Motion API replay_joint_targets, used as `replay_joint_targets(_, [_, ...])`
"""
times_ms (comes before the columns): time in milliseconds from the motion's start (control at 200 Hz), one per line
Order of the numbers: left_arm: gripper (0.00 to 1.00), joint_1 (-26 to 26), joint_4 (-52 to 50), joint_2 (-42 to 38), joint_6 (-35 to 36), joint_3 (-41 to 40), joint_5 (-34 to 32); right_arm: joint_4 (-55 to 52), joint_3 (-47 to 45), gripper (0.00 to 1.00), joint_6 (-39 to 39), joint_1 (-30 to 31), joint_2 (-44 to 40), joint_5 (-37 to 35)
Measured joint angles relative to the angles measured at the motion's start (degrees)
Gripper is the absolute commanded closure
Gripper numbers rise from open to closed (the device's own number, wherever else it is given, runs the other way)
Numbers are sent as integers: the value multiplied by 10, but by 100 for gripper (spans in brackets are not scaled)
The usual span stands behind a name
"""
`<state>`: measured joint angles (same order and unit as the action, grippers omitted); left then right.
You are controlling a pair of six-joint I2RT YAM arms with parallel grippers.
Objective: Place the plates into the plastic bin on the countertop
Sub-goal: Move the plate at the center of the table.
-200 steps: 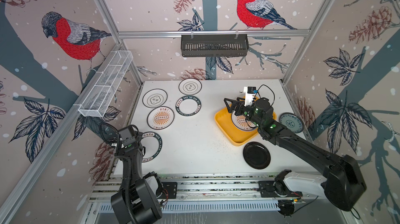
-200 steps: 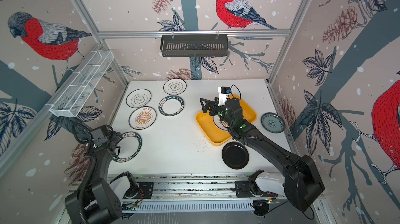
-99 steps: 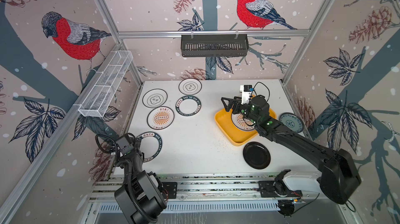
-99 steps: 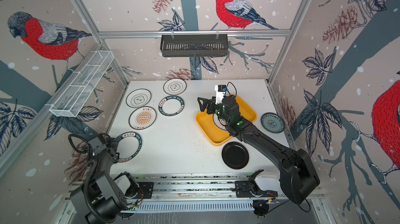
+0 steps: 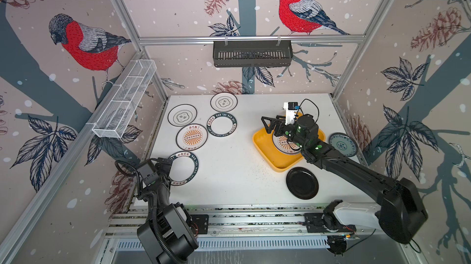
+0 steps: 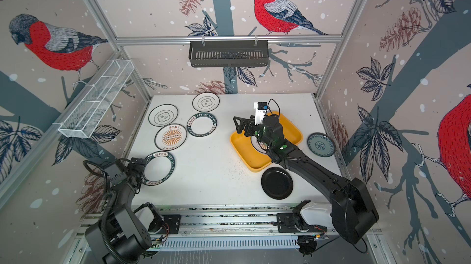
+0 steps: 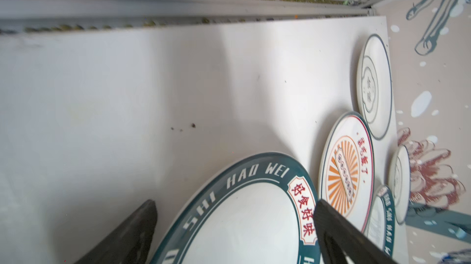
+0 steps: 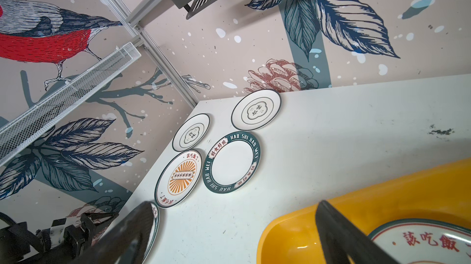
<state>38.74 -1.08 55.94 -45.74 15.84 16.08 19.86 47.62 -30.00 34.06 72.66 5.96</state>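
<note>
**Plates (image 5: 191, 136) for the plastic bin (image 5: 265, 151): one in, seven left**

A sunburst plate (image 5: 279, 148) lies in the bin, just below the right end effector (image 5: 271, 126), which hovers wide open and empty on an outstretched arm. The left end effector (image 7: 234, 202), also wide, hangs over a lettered plate (image 5: 184, 169) on the worktop (image 5: 229, 173), its arm folded low.

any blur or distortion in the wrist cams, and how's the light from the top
Left wrist view: fingers soft, lettered plate sharp, sunburst plate squashed to an oval. Right wrist view: fingers blurred, flower-outline plate crisp. Both top views: countertop evenly lit, no hard shadows.
</note>
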Motion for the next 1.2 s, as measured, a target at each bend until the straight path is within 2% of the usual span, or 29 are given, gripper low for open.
replay_joint_targets(330, [5, -9, 5, -2, 23, 0, 121, 8, -7, 0, 0, 1, 4, 2])
replay_joint_targets(610, [5, -104, 10, 11, 21, 3, 182, 12, -12, 0, 0, 1, 10, 2])
replay_joint_targets(991, [5, -144, -9, -21, 9, 0, 224, 17, -19, 0, 0, 1, 12, 2])
replay_joint_targets(1201, [5, -151, -69, -49, 28, 26, 184, 17, -19, 0, 0, 1, 12, 2])
